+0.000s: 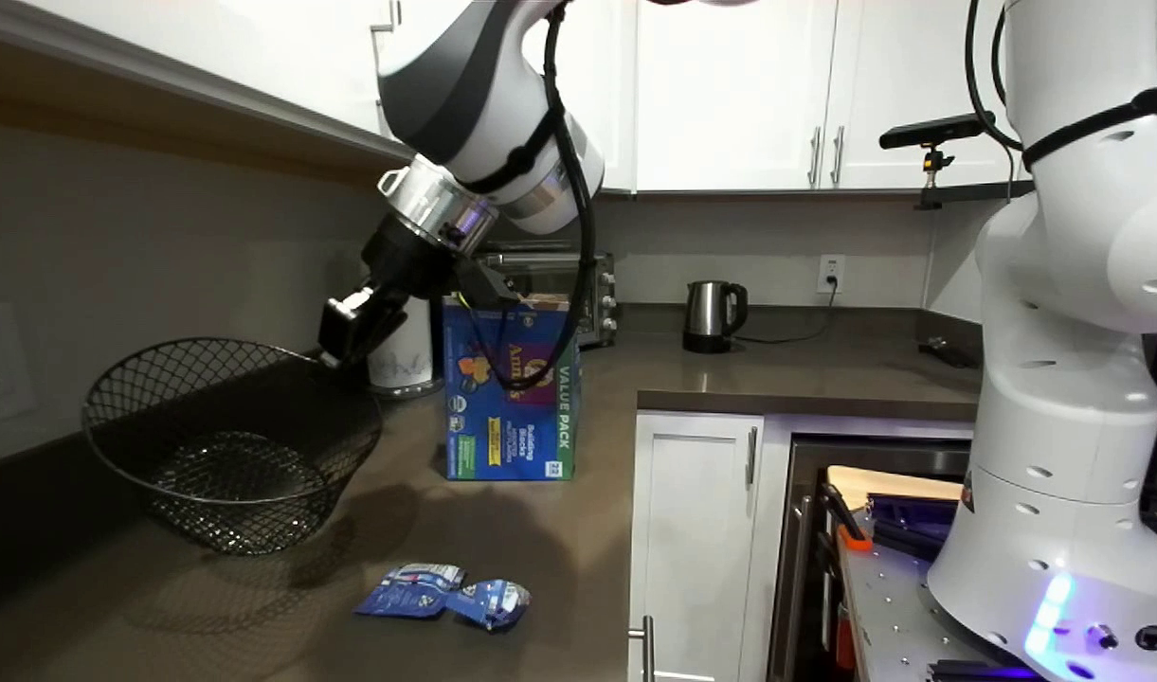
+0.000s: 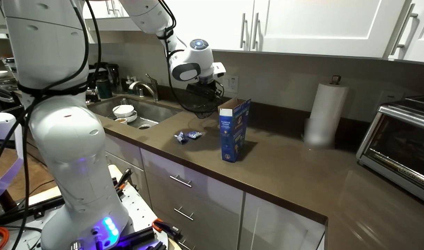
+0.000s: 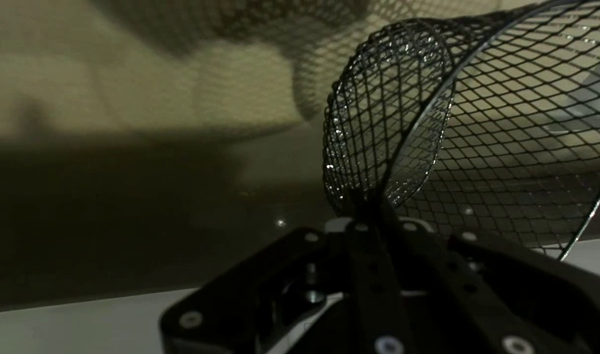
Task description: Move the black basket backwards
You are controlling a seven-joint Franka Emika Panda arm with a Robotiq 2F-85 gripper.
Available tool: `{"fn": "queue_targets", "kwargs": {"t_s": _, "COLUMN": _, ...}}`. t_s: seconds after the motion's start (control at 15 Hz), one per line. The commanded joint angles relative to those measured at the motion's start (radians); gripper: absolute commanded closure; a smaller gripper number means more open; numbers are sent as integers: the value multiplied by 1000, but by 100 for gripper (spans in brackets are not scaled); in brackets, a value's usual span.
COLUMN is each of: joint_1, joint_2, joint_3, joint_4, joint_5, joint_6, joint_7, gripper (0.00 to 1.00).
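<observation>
Black basket (image 1: 242, 478) and fingers (image 3: 376, 280) are joined at the rim: in the wrist view the fingers stand closed together on the thin wire, with hardly a gap between them. In an exterior view the basket hangs open side up above the surface (image 1: 569, 559), seemingly clear of it, judging by the mesh shadow (image 1: 208, 601) beneath, and near the wall (image 1: 189, 256). Blue packets (image 1: 412, 589) lie on the surface near that shadow, and a blue box (image 1: 512, 407) stands farther off. So gripping and lifting look done. What is left, most likely, is carrying the basket as far back as wanted, lowering it and letting go; how far back counts as enough cannot be told.
</observation>
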Motion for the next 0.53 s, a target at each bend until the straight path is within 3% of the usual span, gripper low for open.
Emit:
{"fn": "queue_targets", "kwargs": {"t_s": 0.0, "joint_1": -7, "joint_2": 2, "joint_3": -8, "joint_4": -18, "joint_5": 27, "joint_6": 37, "joint_7": 10, "gripper": 93}}
{"fn": "queue_targets", "kwargs": {"t_s": 0.07, "joint_1": -6, "joint_2": 4, "joint_3": -14, "joint_4": -20, "joint_5": 25, "joint_6": 40, "joint_7": 15, "gripper": 84}}
{"fn": "queue_targets", "kwargs": {"t_s": 0.13, "joint_1": -6, "joint_2": 4, "joint_3": -19, "joint_4": -22, "joint_5": 24, "joint_6": 40, "joint_7": 18, "gripper": 68}}
{"fn": "queue_targets", "kwargs": {"t_s": 0.2, "joint_1": -6, "joint_2": 6, "joint_3": -24, "joint_4": -23, "joint_5": 22, "joint_6": 42, "joint_7": 22, "gripper": 66}}
{"fn": "queue_targets", "kwargs": {"t_s": 0.47, "joint_1": 0, "joint_2": 15, "joint_3": -40, "joint_4": -19, "joint_5": 12, "joint_6": 47, "joint_7": 30, "gripper": 43}}
